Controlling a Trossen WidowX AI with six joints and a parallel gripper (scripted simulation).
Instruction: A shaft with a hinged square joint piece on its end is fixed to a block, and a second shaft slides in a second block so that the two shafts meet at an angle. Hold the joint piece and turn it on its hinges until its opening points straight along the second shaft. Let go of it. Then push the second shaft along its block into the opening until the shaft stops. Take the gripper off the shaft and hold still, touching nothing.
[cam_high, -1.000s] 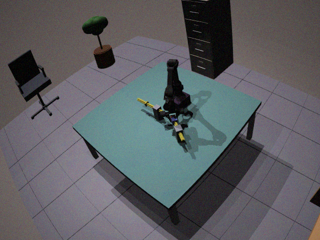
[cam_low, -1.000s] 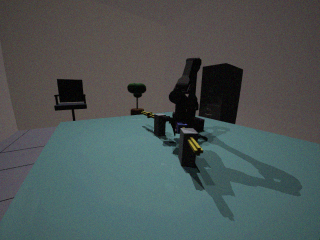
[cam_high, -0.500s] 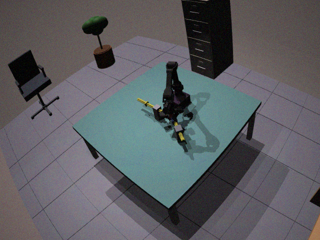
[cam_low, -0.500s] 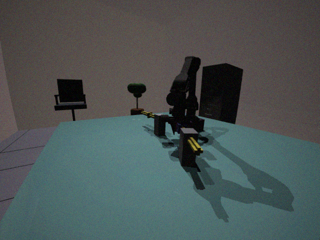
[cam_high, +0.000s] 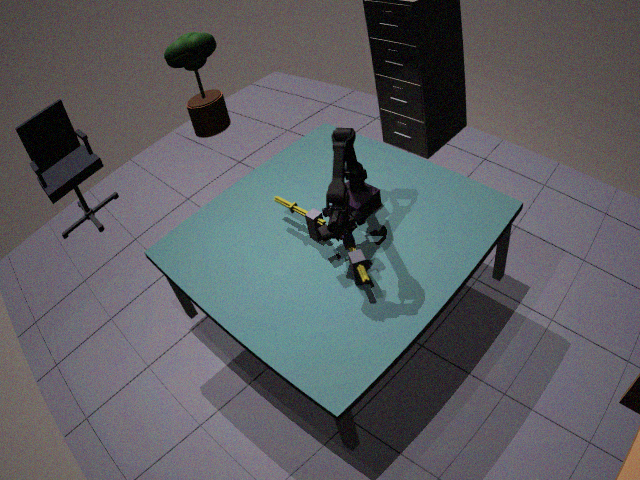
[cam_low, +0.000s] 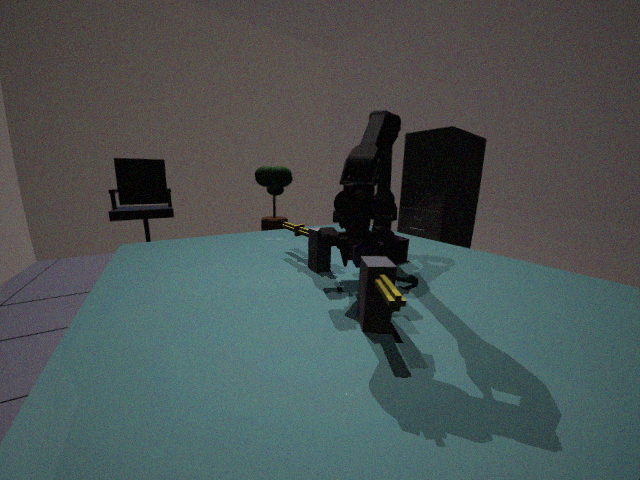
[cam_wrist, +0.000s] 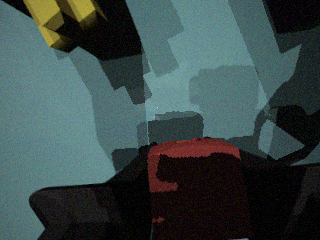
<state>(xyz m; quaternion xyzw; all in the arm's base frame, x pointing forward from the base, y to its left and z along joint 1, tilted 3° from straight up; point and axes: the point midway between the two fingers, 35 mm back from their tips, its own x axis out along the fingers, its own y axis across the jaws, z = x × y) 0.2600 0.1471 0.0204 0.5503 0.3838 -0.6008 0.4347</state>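
Note:
My gripper (cam_high: 340, 235) (cam_low: 353, 256) (cam_wrist: 195, 150) is low between the two blocks, shut on the joint piece. The joint piece (cam_wrist: 196, 148) shows a red face between the dark fingers in the wrist view; the top and exterior views hide most of it, and its opening cannot be made out. The yellow first shaft (cam_high: 363, 273) (cam_low: 388, 292) passes through the right block (cam_high: 356, 255) (cam_low: 377, 261). The yellow second shaft (cam_high: 283, 200) (cam_low: 294, 227) (cam_wrist: 80, 10) passes through the left block (cam_high: 313, 213) (cam_low: 318, 253). Its inner end is apart from the joint piece in the wrist view.
The arm (cam_high: 338, 165) (cam_low: 372, 149) reaches over from its base behind the blocks. A small collar (cam_high: 293, 207) sits on the second shaft's outer part. All stand on the teal table (cam_high: 248, 289) (cam_low: 206, 361). Heavy shadows cover the area around the gripper.

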